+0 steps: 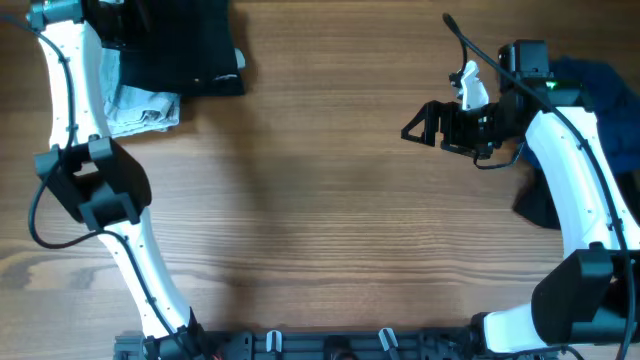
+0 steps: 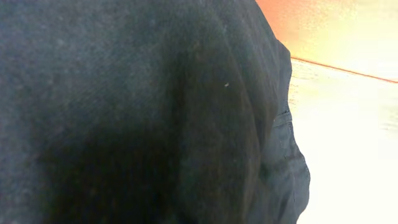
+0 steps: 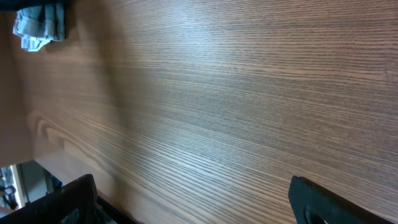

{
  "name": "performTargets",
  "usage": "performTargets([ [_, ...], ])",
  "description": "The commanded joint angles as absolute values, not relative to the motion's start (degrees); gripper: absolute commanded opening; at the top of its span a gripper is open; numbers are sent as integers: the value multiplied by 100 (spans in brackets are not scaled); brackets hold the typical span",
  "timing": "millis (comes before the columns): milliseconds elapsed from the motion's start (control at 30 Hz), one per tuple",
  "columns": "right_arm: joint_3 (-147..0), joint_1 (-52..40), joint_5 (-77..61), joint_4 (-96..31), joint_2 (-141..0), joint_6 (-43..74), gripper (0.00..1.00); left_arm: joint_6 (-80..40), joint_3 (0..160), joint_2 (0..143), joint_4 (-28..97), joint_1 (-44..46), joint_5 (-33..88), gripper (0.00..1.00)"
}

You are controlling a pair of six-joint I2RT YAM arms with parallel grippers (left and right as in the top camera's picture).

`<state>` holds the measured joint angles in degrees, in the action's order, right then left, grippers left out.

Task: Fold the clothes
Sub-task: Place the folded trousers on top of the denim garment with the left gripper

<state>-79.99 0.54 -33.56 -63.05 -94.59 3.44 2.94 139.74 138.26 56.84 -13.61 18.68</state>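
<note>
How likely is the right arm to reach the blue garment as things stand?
Probably yes: the blue garment lies close behind the right arm, though the open right gripper faces away and would need turning.

The middle of the table (image 1: 330, 210) is open wood from the bottom of the frame to the top. The upper left is blocked by a black garment (image 1: 190, 45) with a pale grey cloth (image 1: 140, 105) just beside it, and the left arm (image 1: 100, 190) crosses that side. At the right edge a blue cloth (image 1: 605, 85), a dark cloth (image 1: 538, 208) and the right arm (image 1: 580, 170) crowd together.
</note>
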Motion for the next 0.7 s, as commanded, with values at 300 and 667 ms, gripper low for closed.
performTargets([
  [300,-8051,47,-3142,-6370,-9397,338,100,364,14188,13015,5732,-1334,1813,4],
  [667,-8051,45,-3142,-6377,-9397,298,100,434,14188,13008,5828,-1415,1466,4],
])
